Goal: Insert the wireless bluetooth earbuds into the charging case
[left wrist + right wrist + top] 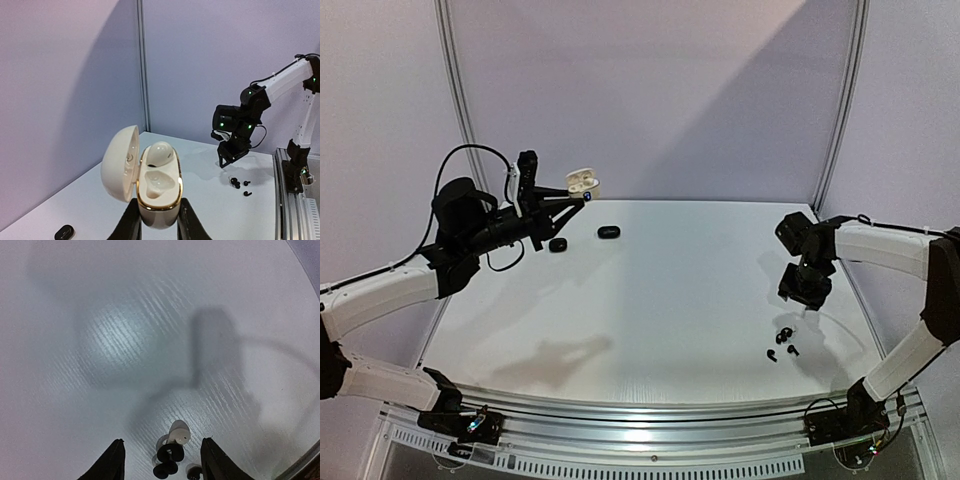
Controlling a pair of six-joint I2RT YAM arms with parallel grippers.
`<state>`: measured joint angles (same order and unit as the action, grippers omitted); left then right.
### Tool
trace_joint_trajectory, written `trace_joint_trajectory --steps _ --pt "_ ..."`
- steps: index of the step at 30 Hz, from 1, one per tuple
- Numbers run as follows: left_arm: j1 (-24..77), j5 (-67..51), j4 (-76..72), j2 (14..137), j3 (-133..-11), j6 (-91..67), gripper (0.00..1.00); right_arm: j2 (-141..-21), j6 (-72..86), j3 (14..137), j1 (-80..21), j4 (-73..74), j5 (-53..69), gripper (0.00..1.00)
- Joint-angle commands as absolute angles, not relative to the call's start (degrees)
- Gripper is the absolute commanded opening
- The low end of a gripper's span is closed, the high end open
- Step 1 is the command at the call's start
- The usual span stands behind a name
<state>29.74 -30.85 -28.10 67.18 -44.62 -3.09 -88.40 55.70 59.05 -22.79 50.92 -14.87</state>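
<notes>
I am hovering the right gripper [162, 442] low over the wireless bluetooth earbuds [782, 338], which are lying in a loose cluster on the table [650, 300] at its near right. The jaws are standing partway open with nothing between them. In the wrist view, a whitish earbud [178, 432] is sitting just ahead of the fingertips, touching a black earbud [170, 452].

I am judging the step to be picking one whitish bud. To do it well, I am planning to drop straight down with the fingers straddling only that bud. I would close slowly on its body, not its stem, so that the black neighbour is not dragged along or flicked away.

Farther back on the left, the left gripper [157, 202] is clamping the white charging case [156, 217] by its base. It is holding the case upright above the table with the lid swung open. One white bud [161, 152] is sitting in the upper socket, and the lower socket [157, 182] is showing bare.

Counting: I am seeing one open white case. There are also two black cases [558, 245] lying shut at the far left, the second black case [608, 232] a little to the right of the first. There is one seated bud. In the loose cluster I am making out at least three black buds and one or two whitish ones. They are too small and too bunched for an exact count.
</notes>
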Motion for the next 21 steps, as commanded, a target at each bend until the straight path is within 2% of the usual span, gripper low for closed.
trace_joint_trajectory --steps 1,8,21 --pt "29.0 -31.6 -27.6 65.7 -44.0 -3.4 0.00 -82.9 73.2 52.7 -22.5 43.0 -19.1 0.51" --pt "28.7 -32.0 -27.4 65.2 -43.7 -3.5 0.00 -81.4 85.5 46.2 -22.5 39.2 -19.4 0.45" --pt "28.7 -32.2 -27.4 64.8 -43.2 -3.2 0.00 -84.5 87.6 42.9 -22.5 34.3 -14.0 0.37"
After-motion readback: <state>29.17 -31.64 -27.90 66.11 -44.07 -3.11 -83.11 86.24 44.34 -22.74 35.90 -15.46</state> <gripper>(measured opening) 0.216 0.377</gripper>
